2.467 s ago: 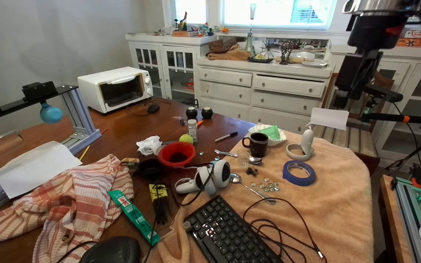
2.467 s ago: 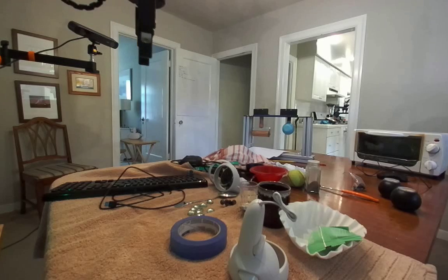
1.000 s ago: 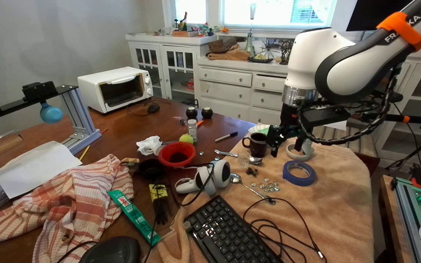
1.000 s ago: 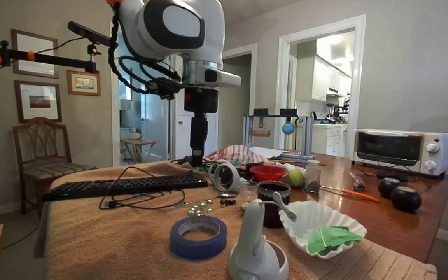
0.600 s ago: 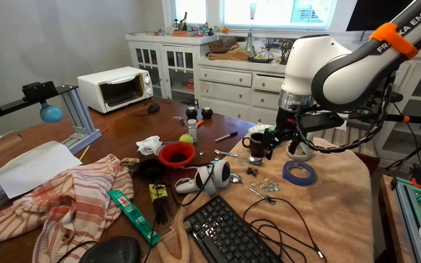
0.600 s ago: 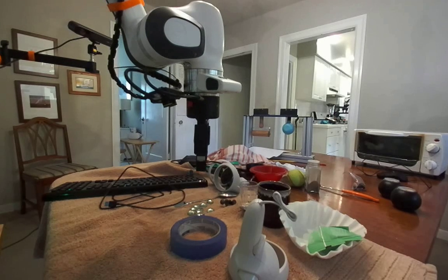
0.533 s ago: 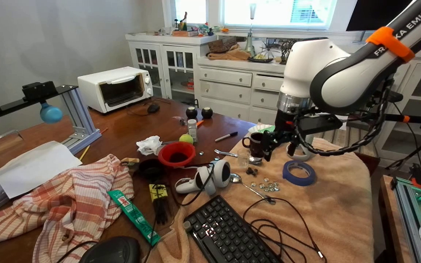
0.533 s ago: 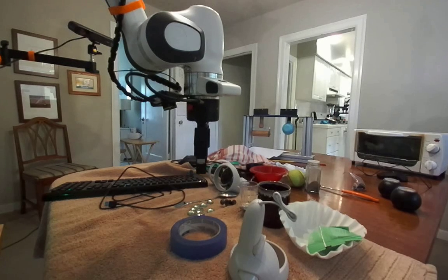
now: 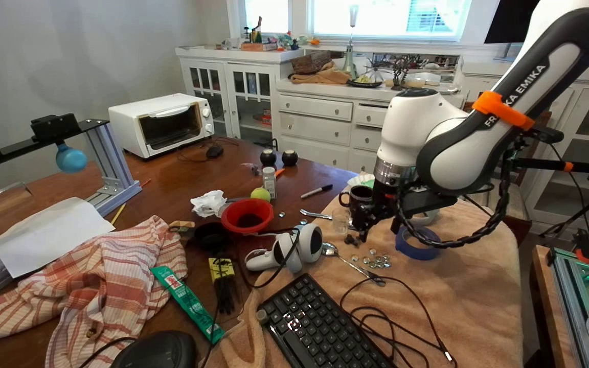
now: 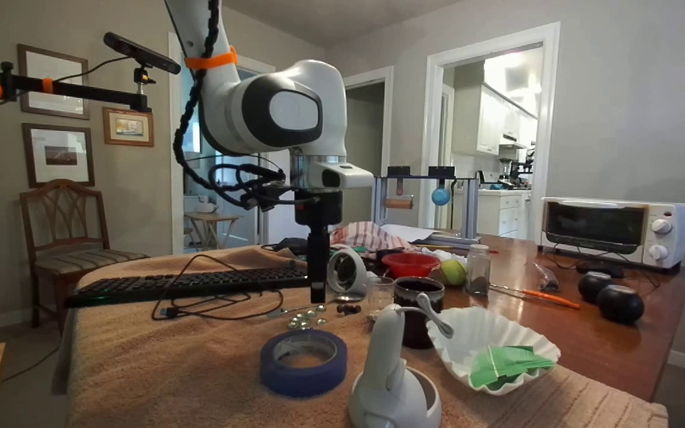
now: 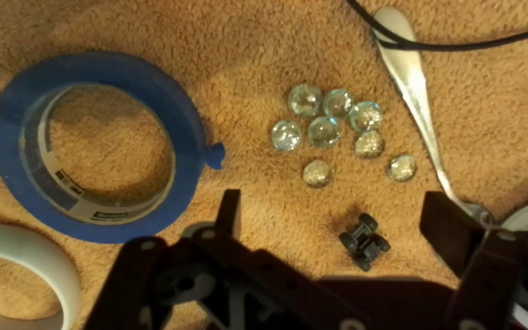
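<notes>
In the wrist view a small dark wheeled piece [image 11: 364, 243], with four rounded ends on thin axles, sits right of centre in the lower half. The fingers of the gripper [image 11: 330, 213] are spread wide to either side, apart from it. Just above glints a loose cluster of clear, domed glass beads [image 11: 324, 132]; a polished spoon [image 11: 413, 87] slants at upper right, a black cable [image 11: 475, 47] across its handle. At left lies smooth blue tape [image 11: 189, 142], its printed core legible in this view.

Beneath spreads a nubby tan towel [image 11: 245, 46], laid over a glossy brown table [image 9: 182, 184]. In an exterior view a white toaster oven [image 9: 159, 125] stands at upper left, and white drawers [image 9: 312, 128] below a window [image 9: 376, 20]; the arm [image 9: 453, 158] hides most of a fluted bowl. In an exterior view that bowl [image 10: 467, 336] shows nearly whole at lower right, holding a green packet [image 10: 509, 365], with framed pictures [image 10: 60, 154] at left.
</notes>
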### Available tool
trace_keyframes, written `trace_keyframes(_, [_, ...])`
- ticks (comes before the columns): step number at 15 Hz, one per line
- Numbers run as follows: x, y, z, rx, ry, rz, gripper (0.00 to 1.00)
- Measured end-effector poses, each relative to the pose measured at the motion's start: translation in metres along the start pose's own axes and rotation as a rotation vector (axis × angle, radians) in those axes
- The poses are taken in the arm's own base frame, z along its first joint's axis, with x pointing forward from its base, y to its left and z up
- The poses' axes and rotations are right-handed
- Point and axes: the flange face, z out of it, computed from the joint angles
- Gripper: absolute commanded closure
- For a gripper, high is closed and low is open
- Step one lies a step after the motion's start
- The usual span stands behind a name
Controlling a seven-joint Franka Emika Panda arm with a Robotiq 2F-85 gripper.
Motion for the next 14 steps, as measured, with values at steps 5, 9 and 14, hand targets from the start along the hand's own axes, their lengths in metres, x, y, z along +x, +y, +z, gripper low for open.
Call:
trace_keyframes(5, [0.012,-0.006,0.030,-0.029,-0.008,0.010,0.15])
trace_keyframes(9, [0.016,-0.014,0.042,-0.043,-0.010,0.006,0.21])
trace_keyframes(14, [0.015,-0.019,0.047,-0.053,-0.008,0.002,0.23])
